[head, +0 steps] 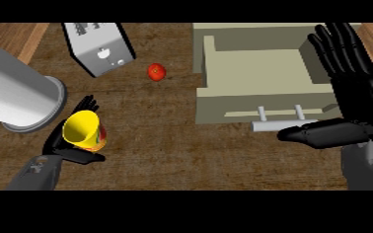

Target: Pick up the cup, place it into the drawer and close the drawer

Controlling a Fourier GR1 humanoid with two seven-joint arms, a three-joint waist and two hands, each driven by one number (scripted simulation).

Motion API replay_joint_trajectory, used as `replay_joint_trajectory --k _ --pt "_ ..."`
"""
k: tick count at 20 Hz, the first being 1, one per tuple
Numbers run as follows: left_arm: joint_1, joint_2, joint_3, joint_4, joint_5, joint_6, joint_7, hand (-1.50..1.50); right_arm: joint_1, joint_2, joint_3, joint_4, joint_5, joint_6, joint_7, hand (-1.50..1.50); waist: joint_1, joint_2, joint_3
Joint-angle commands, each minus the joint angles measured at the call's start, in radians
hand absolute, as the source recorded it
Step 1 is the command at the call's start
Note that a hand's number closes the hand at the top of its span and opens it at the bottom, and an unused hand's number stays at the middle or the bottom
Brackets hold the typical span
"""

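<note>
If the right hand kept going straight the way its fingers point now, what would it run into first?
Probably nothing on the counter. The right hand is open, fingers pointing toward the view's top along the right side of the open drawer. No object shows ahead of the fingertips, though its height relative to the drawer wall is unclear.

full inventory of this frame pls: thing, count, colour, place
cup: 1, yellow, patterned side, lower left, held in left hand
tomato: 1, red, on counter, upper middle
toaster: 1, silver and black, upper left
cylinder: 1, grey, left edge, beside cup
drawer: 1, beige, open, upper right, pale handle toward robot
counter: 1, brown wood
left hand: 1, black, curled round cup
right hand: 1, black, open, right edge beside drawer, thumb near handle
</note>
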Motion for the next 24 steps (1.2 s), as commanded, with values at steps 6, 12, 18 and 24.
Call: replay_joint_trajectory --k 6,12,18,24 --pt "-0.014 -0.041 -0.015 -0.044 0.014 -0.187 -0.167 1.50 0.005 -0.020 -0.019 -0.012 -0.023 0.011 0.035 -1.50 -0.005 -0.002 -0.001" --pt "0.030 -0.088 0.025 -0.081 0.008 0.196 -0.282 1.50 0.013 -0.031 -0.042 0.025 -0.022 0.025 -0.013 -1.50 0.011 -0.001 0.002" --pt "0.015 -0.200 0.214 -0.098 0.160 0.506 -0.265 1.50 0.024 -0.016 -0.022 0.004 -0.007 0.012 0.001 -1.50 0.021 -0.008 0.003" --pt "-0.063 -0.229 0.191 -0.141 0.183 0.257 -0.289 1.50 0.069 -0.017 -0.033 -0.008 -0.007 0.026 -0.035 -1.50 0.017 -0.012 0.005"
